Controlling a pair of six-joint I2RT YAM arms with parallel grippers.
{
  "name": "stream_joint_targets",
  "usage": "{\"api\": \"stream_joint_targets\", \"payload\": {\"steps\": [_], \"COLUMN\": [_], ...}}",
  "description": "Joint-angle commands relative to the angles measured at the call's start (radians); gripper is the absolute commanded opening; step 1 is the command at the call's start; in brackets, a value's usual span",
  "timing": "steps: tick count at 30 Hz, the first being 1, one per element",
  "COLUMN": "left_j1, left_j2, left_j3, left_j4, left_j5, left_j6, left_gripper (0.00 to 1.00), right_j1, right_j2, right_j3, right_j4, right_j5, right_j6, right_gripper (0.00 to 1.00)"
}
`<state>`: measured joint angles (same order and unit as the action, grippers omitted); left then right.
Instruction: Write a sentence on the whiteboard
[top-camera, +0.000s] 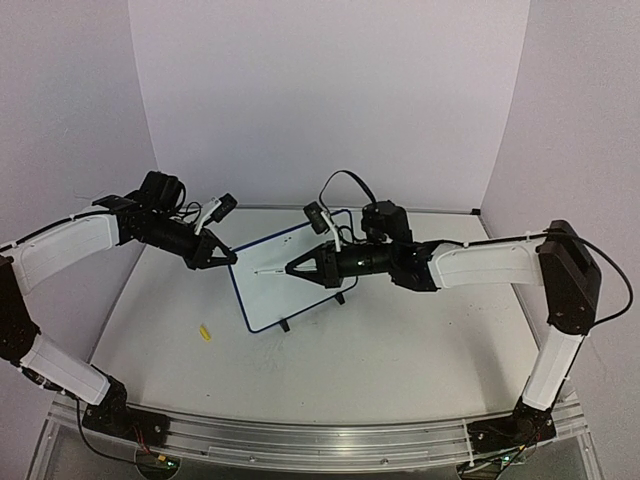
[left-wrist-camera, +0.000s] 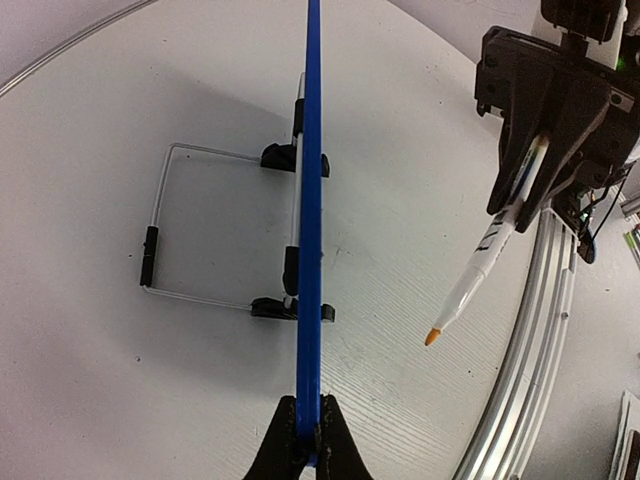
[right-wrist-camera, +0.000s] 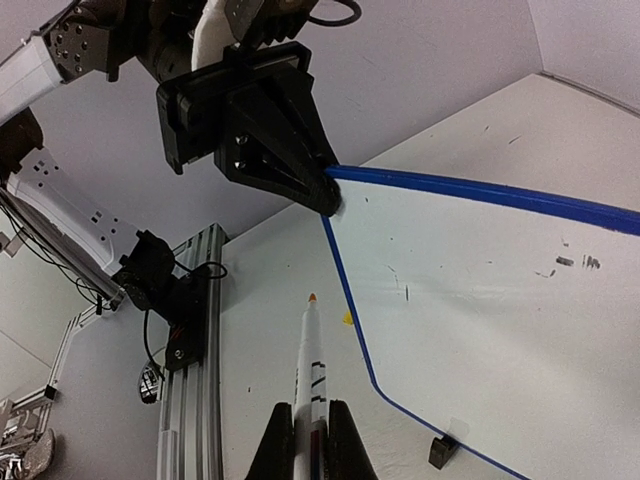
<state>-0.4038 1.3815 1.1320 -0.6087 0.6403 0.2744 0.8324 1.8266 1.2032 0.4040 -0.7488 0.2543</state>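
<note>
Two risks stand out to us, and neither comes from the small yellow cap (top-camera: 205, 333) lying nearest on the table (top-camera: 400, 350), apart from everything else.

First, the whiteboard (top-camera: 295, 285) stands tilted on its little black feet (top-camera: 285, 326) and a wire stand (left-wrist-camera: 190, 225). We judge that a hard press from the pen could slide it or tip it backwards. Only the left gripper (top-camera: 222, 257) braces it, pinched tight on the upper left corner, and a corner hold may let the board pivot.

Second, the marker (right-wrist-camera: 312, 360) hangs with its orange tip clear of the board face. In the right wrist view that tip sits close to the blue edge, so a stroke begun there could catch the frame or run off it. The ink looks pale, so the writing may barely show. Of the sentence we make out nothing on the face now, only a few dark specks (right-wrist-camera: 565, 262).

As for pose, the right gripper (top-camera: 292, 269) is closed around the marker's barrel, which lies along its fingers and points leftward. The right arm rises from its near base, bends at a high elbow, and stretches its forearm across above the board. The left arm climbs from its near-left base, with its elbow swung out to the left. Its forearm slants inward and down to the far corner it clamps.
</note>
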Motion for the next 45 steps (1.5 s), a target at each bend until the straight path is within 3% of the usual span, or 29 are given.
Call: {"api": "stream_joint_targets", "payload": {"steps": [1,26,45], "left_j1": [0.003,0.003,0.003], "left_j2": [-0.012,0.009,0.004], "left_j3": [0.028,0.04,0.043], "left_j4": [-0.03,-0.049,-0.051], "left_j5": [0.0,0.023,0.032], "left_j6": [0.034,0.044,0.045], "left_gripper": [0.0,0.0,0.0], "right_j1": [0.006,0.007,0.007], "right_j2": [0.035,0.172,0.214], "right_j3": [0.073,0.213,0.128], "right_j4": [0.041,0.058,0.06], "right_j5": [0.015,0.002,0.034], "right_j6": [-0.026,-0.012,0.002], "right_gripper": [0.0,0.0,0.0]}}
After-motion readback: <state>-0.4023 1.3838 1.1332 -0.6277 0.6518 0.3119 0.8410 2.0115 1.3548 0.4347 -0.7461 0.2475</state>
